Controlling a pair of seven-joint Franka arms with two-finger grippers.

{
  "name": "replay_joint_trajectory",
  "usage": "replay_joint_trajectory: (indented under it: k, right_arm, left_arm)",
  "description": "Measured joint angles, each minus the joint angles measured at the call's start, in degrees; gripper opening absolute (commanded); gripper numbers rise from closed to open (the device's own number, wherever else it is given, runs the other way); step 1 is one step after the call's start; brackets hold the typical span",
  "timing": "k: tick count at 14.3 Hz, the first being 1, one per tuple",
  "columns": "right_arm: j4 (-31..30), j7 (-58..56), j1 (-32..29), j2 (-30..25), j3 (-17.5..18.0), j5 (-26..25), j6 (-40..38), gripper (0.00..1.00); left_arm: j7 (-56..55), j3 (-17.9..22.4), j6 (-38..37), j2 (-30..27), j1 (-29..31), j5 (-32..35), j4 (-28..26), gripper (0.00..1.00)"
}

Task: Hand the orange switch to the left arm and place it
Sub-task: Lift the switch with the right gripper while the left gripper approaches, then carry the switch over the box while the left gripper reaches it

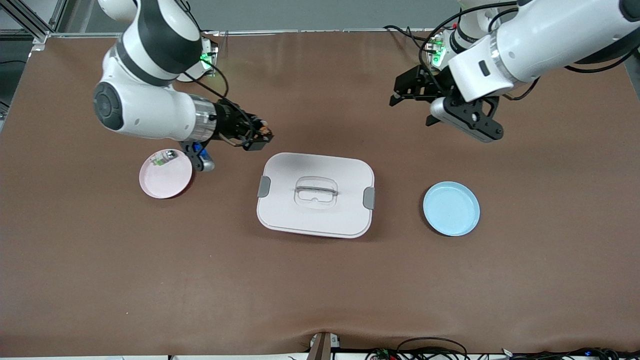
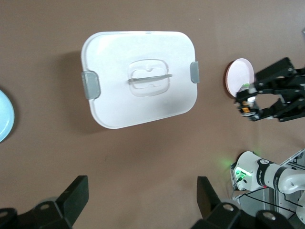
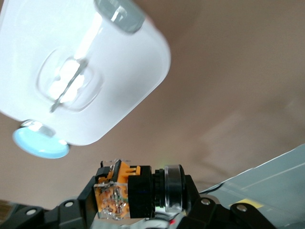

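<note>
The orange switch (image 1: 263, 133), a small black block with an orange end, is clamped in my right gripper (image 1: 257, 136), which is shut on it. It hangs over the table between the pink plate (image 1: 166, 175) and the corner of the white box (image 1: 316, 196). In the right wrist view the switch (image 3: 125, 192) lies across the gripper (image 3: 138, 202), with the box (image 3: 81, 71) below. My left gripper (image 1: 398, 97) hangs open and empty over bare table toward the left arm's end. The left wrist view shows its fingers (image 2: 76, 195) wide apart, the box (image 2: 138, 78) and the right gripper (image 2: 252, 102).
A small green-and-silver component (image 1: 160, 160) lies on the pink plate. A blue plate (image 1: 451, 208) sits beside the box toward the left arm's end. The box has grey side clips (image 1: 369, 198) and stands in the middle of the brown table (image 1: 320, 280).
</note>
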Motion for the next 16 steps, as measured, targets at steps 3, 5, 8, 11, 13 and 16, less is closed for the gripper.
replay_joint_trajectory:
  k: [3, 5, 8, 11, 13, 16]
  right_arm:
    - [0.23, 3.61, 1.83, 1.61, -0.02, 4.89, 5.09, 0.36]
    - [0.28, 5.43, 2.74, 2.40, -0.04, 8.16, 8.49, 0.36]
    - [0.37, 7.93, 5.34, 3.12, -0.03, 11.19, 14.30, 0.37]
    - [1.04, 10.73, 7.83, 4.20, -0.01, 12.11, 18.02, 0.37]
    - [2.58, 12.55, 8.54, 5.25, -0.02, 12.17, 18.51, 0.37]
    - [4.55, 14.37, 9.23, 6.54, -0.02, 12.18, 19.43, 0.37]
  left_arm:
    - [-0.57, -3.03, 5.64, -1.69, -0.10, -0.79, -4.44, 1.00]
    - [-0.77, -4.24, 11.48, -3.60, -0.14, -5.31, -9.64, 1.00]
    - [-0.78, -5.99, 20.47, -4.56, -0.15, -9.90, -16.73, 1.00]
    - [-0.78, -8.20, 25.64, -4.50, -0.15, -13.12, -20.92, 0.97]
    - [-0.78, -9.27, 28.48, -4.50, -0.16, -14.55, -23.00, 0.91]
    - [-0.84, -9.56, 30.29, -4.45, -0.10, -15.79, -25.01, 0.84]
